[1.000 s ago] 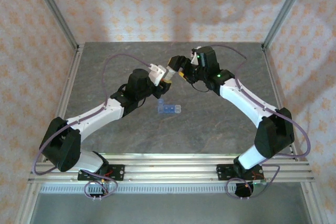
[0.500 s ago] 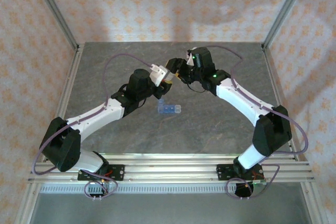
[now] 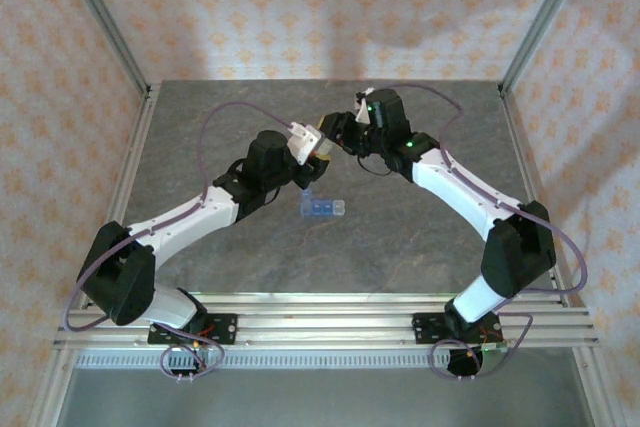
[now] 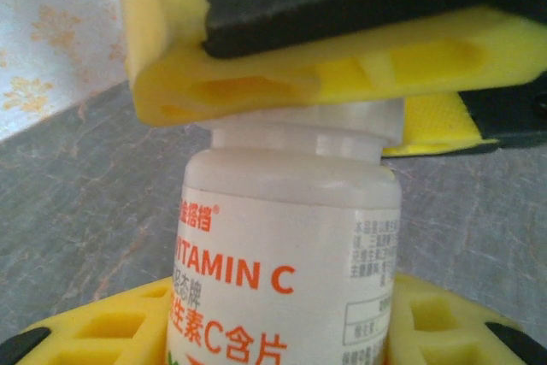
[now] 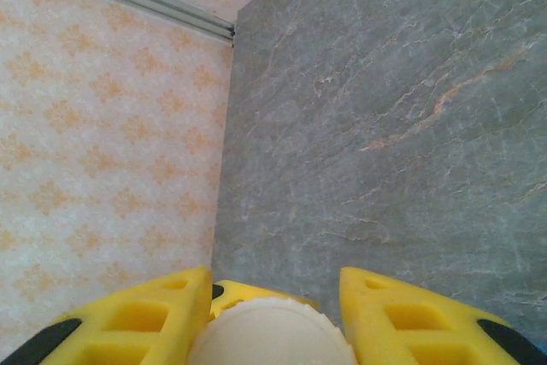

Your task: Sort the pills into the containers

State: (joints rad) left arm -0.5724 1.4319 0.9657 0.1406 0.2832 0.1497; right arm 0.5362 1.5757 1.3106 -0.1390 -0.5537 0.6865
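A white "VITAMIN C" bottle [image 4: 291, 254] stands upright between the yellow fingers of my left gripper [image 4: 273, 335], which is shut on its body. My right gripper [image 5: 273, 297] has come in from the right. Its yellow fingers [image 5: 162, 314] sit on either side of the ribbed white cap [image 5: 272, 339], shut on it. Seen from above, the two grippers meet at the bottle [image 3: 322, 143] above the middle of the table's far half. The blue translucent pill box, the containers [image 3: 322, 209], lies flat on the grey table in front of them. The pills are hidden.
The grey marbled table [image 3: 420, 237] is fenced by aluminium rails [image 3: 135, 162] and patterned walls. Both arms arch inward from their bases at the near edge. The pill box lies just below the left forearm's end.
My right gripper has shifted slightly left onto the bottle top and closed its jaws round the cap. The left arm and the pill box have stayed put.
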